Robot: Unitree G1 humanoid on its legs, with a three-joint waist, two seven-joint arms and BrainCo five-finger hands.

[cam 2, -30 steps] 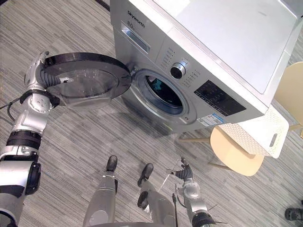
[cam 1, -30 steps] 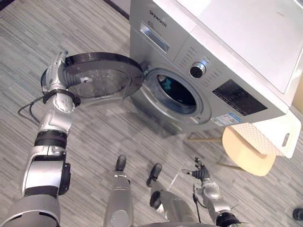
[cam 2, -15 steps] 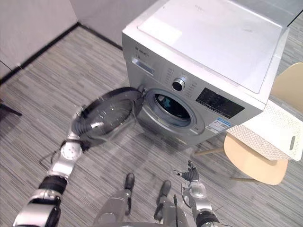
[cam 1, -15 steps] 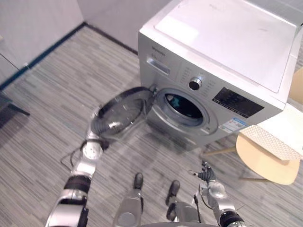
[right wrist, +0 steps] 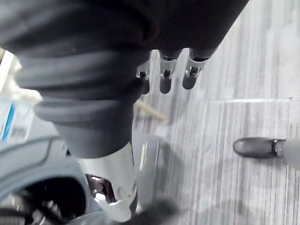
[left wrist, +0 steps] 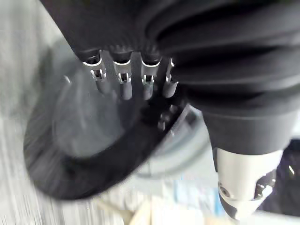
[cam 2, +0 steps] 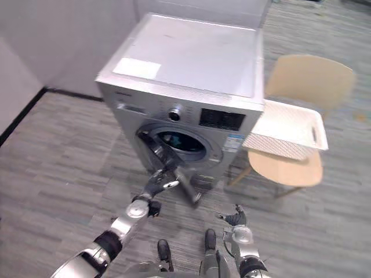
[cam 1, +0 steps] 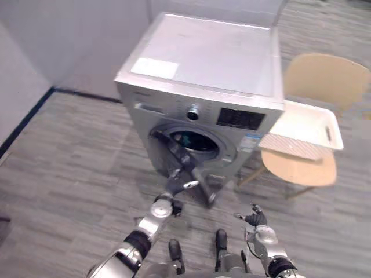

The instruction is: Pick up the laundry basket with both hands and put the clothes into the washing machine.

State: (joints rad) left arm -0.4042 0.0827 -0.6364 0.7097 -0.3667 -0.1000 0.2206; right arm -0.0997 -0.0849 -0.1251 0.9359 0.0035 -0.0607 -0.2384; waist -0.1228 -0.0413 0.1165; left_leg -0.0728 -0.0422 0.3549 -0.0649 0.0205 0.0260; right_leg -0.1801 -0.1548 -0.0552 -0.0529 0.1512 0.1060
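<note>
Left hand (cam 1: 175,188) flat, fingers straight against the half-open door (cam 1: 174,152) of the washing machine (cam 1: 203,63), clothes (cam 1: 188,139) showing inside the drum, white laundry basket (cam 1: 301,130) resting on the chair (cam 1: 316,78) just right of the machine, right hand (cam 1: 255,220) low at near right, loose and empty

The laundry basket (cam 1: 302,126) sits on a chair (cam 1: 300,170) right of the washing machine (cam 1: 203,58), clothes (cam 1: 186,139) inside the drum.
</note>
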